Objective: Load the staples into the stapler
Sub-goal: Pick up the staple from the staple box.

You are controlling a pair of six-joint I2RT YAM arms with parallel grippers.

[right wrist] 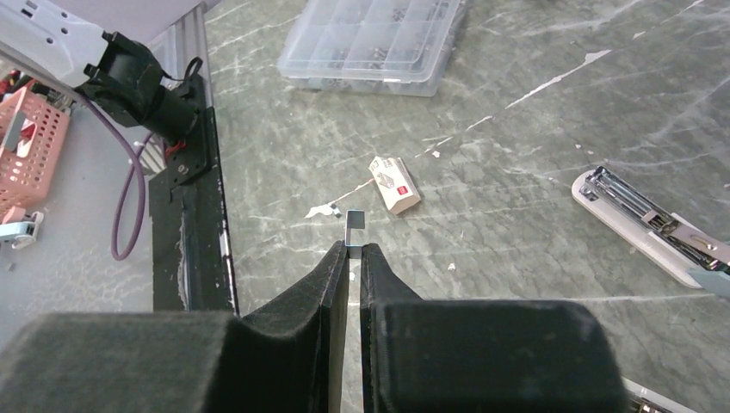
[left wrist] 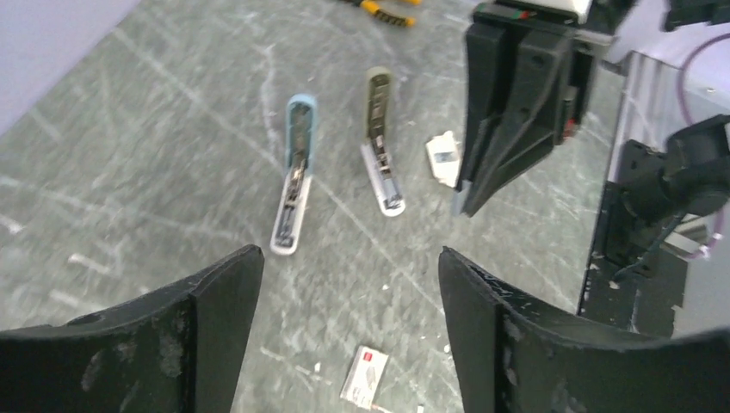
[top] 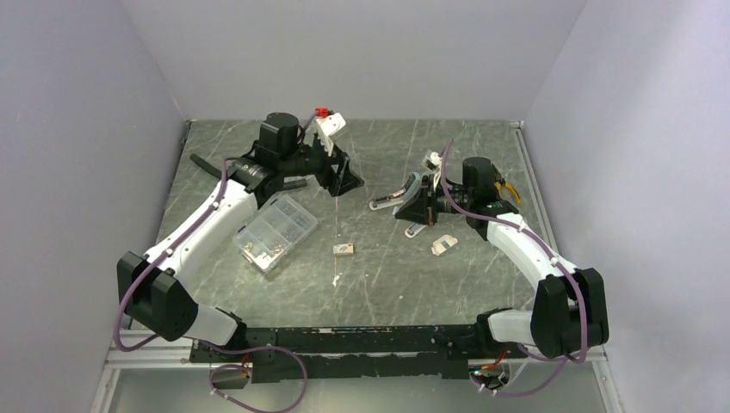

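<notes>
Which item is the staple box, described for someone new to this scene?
Find the clear compartment case beside the left arm. Just right of it, mid-table, lies the staple box: tiny, white, red-marked, far shorter than the blue stapler.

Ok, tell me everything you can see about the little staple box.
The box is small and white, cardboard by the look, with a red mark on its top face. It lies flat on the grey marbled table, between the clear case and the staplers, apart from both. Only the table touches it. A pale scrap lies near, not touching. Whether it is open I cannot tell.
</notes>
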